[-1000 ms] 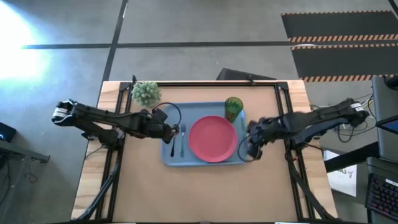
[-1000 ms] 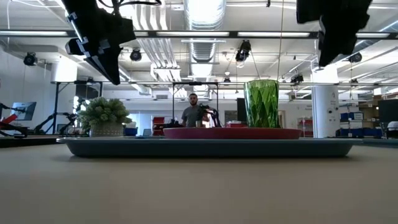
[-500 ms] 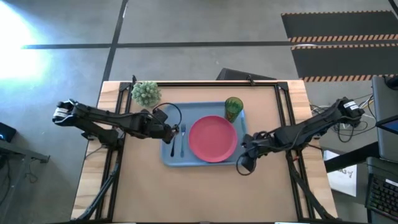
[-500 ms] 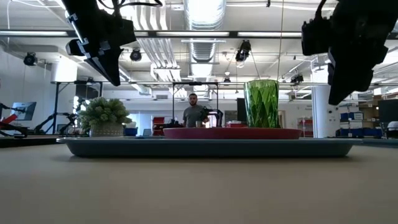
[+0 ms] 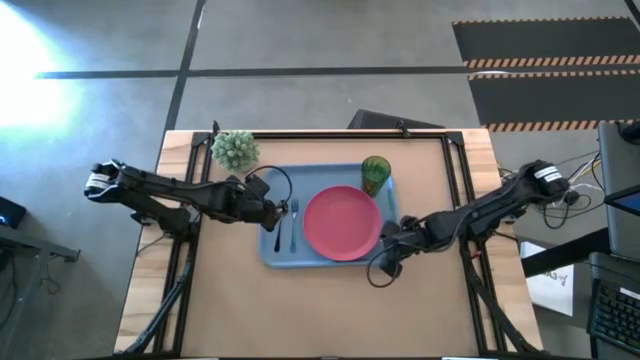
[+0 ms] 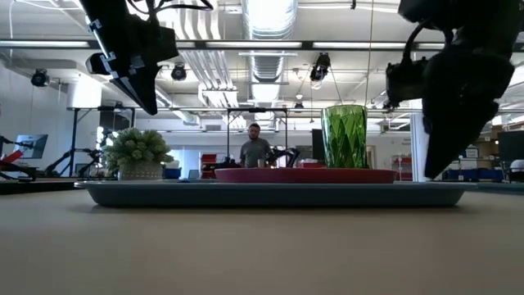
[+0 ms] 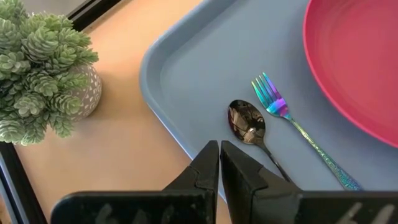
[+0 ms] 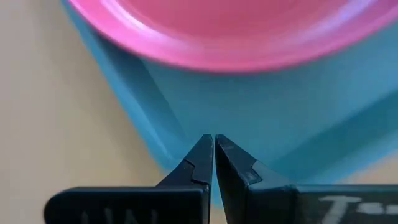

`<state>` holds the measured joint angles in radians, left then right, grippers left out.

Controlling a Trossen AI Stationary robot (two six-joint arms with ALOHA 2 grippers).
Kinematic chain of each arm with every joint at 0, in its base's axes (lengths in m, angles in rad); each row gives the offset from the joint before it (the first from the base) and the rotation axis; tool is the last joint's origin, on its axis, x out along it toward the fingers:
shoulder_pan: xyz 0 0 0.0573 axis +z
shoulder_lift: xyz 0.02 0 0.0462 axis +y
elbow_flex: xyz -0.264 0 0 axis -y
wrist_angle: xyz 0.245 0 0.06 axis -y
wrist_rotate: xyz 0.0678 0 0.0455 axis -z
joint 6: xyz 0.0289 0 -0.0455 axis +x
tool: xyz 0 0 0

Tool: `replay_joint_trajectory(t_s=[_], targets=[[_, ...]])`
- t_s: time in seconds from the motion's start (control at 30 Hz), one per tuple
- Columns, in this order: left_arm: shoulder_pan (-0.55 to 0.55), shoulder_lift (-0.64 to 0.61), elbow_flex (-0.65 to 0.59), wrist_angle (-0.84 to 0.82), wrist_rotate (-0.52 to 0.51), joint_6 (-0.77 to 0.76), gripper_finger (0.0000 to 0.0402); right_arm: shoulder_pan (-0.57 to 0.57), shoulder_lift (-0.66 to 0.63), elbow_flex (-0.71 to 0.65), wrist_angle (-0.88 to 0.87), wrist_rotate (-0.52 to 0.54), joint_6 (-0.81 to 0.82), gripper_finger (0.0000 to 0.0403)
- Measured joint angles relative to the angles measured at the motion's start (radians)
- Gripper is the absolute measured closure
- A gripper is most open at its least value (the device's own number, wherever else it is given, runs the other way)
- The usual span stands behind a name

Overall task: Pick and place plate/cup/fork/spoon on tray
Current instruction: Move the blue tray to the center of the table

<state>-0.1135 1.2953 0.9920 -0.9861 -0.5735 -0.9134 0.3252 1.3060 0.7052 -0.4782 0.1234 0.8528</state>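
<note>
All four items sit on the tray (image 5: 272, 252): plate (image 5: 342, 222) centre, cup (image 5: 376, 172) at its far right corner, fork (image 7: 300, 133) and spoon (image 7: 249, 126) side by side in the left strip.

Left gripper (image 7: 219, 163) hovers above the tray's left rim near the spoon, fingers pressed together, holding nothing. Right gripper (image 8: 214, 155) is low at the tray's near right corner, also closed and empty.

Risks:
- The right gripper looks close to the rim, though its height is hard to judge. A sideways sweep could nudge the tray and slide the cup.
- A drop by the left gripper would land on the spoon.

Clearance: bare table in front of the tray and along both sides. The plant (image 5: 235, 150) crowds the far left corner. Safest exit is straight up.
</note>
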Motion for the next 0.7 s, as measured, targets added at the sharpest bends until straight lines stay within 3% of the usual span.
replay_joint_trajectory(t_s=[0.17, 0.33, 0.7], targets=[[0.000, 0.000, -0.001, 0.001, 0.000, -0.016, 0.0402, 0.000, 0.088, 0.000, 0.119, 0.033, -0.020, 0.0394], [0.000, 0.000, -0.002, 0.000, 0.000, -0.018, 0.0402, 0.000, 0.152, 0.000, 0.172, -0.010, -0.023, 0.0394], [-0.001, 0.000, -0.018, 0.001, 0.005, -0.023, 0.0402, 0.035, 0.115, -0.001, 0.177, -0.054, 0.042, 0.0394]])
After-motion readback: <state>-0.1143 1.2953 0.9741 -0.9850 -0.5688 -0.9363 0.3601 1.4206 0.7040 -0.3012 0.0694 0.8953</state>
